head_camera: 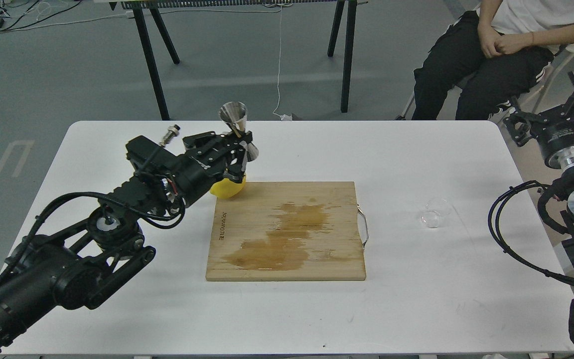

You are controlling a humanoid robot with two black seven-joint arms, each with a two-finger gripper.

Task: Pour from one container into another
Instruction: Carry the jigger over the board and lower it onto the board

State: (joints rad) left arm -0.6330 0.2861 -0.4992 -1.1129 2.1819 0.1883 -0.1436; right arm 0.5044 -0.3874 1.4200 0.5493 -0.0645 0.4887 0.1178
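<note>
My left gripper is shut on the steel hourglass jigger, holding it by its narrow waist, raised above the table and roughly upright over the lemon. The small clear glass cup stands upright on the white table, to the right of the cutting board. My right gripper hangs beyond the table's far right corner, well away from the cup, with its fingers spread open and nothing between them.
A wooden cutting board with a wet stain and a metal handle lies mid-table. A yellow lemon sits at its far left corner, mostly hidden behind my left arm. A seated person is beyond the far right edge.
</note>
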